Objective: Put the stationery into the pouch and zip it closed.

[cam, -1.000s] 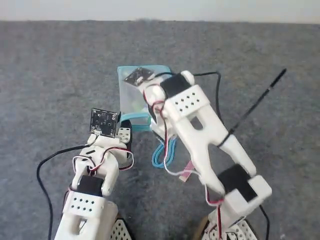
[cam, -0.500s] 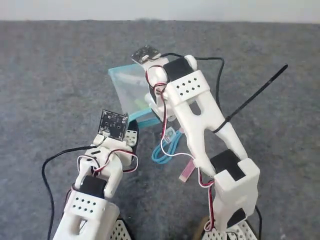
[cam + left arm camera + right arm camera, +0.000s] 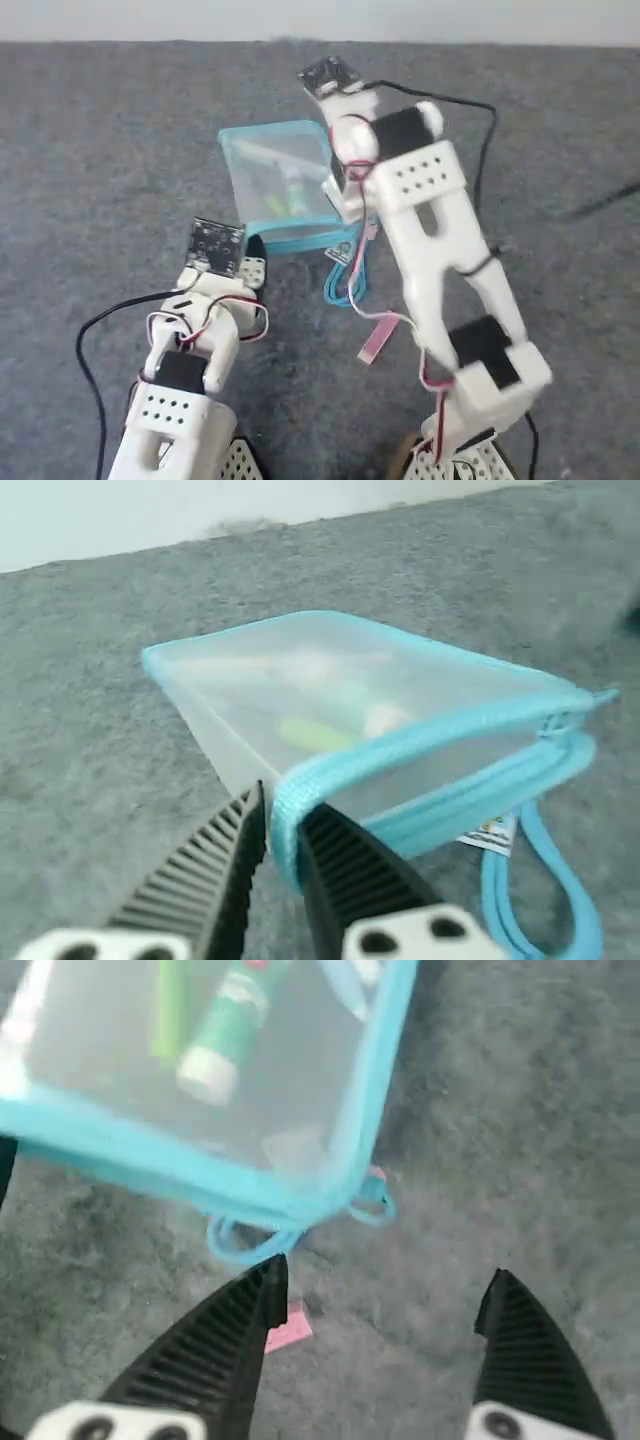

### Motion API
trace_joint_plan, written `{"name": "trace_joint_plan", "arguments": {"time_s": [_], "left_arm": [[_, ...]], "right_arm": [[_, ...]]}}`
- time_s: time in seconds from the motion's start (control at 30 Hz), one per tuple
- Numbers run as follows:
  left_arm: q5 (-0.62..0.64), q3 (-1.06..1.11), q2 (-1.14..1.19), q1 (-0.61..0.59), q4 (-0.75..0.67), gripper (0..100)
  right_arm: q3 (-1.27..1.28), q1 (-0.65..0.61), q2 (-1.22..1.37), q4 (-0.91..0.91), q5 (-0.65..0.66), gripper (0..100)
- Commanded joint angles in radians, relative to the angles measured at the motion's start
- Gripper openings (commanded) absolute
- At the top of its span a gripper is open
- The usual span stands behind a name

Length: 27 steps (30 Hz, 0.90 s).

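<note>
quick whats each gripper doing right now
left gripper: closed on the pouch at its teal edge
right gripper: open, holding nothing

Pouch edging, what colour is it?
The pouch edging is light blue, a turquoise shade; the left wrist view shows it best.

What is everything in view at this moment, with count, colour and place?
pouch: one, clear with turquoise trim, on the mat ahead of both arms
green tube: one, green with a white cap, inside the pouch
green stick: one, light green, inside the pouch beside the tube
cord: one, blue, looped on the mat at the pouch's near corner
tag: one, pink, on the mat, nearer the arms than the cord
mat: one, grey, under everything
left pincer: one, black, shut on the pouch's turquoise edge
right pincer: one, black, open above the pouch's corner
</note>
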Motion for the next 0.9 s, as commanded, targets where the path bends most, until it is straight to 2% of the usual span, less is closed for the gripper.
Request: {"name": "trace_joint_plan", "arguments": {"time_s": [0.0,0.1,0.23,0.37,0.5,0.57,0.73,0.87], "left_arm": [[0.006,-0.045,-0.015,-0.043,-0.018,1],[0.046,-0.062,-0.015,-0.126,-0.018,1],[0.071,-0.084,-0.011,-0.229,-0.018,1],[0.069,-0.082,-0.009,-0.233,-0.018,1],[0.068,-0.081,-0.009,-0.233,-0.018,1],[0.068,-0.081,-0.008,-0.233,-0.018,1],[0.068,-0.081,-0.008,-0.233,-0.018,1],[0.068,-0.081,-0.008,-0.233,-0.017,1]], "right_arm": [[0.167,0.016,-0.163,0.027,-0.003,30.2],[0.388,0.016,-0.226,-0.028,0.003,30.2],[0.701,0.01,-0.282,-0.191,0.055,30.2],[0.913,0.008,-0.332,-0.341,0.061,30.2],[1.003,-0.002,-0.386,-0.386,0.051,29.2],[1.02,-0.031,-0.394,-0.387,-0.002,25.3],[1.026,-0.139,-0.394,-0.443,-0.227,15.4],[1.031,-0.153,-0.394,-0.476,-0.279,15.2]]}}
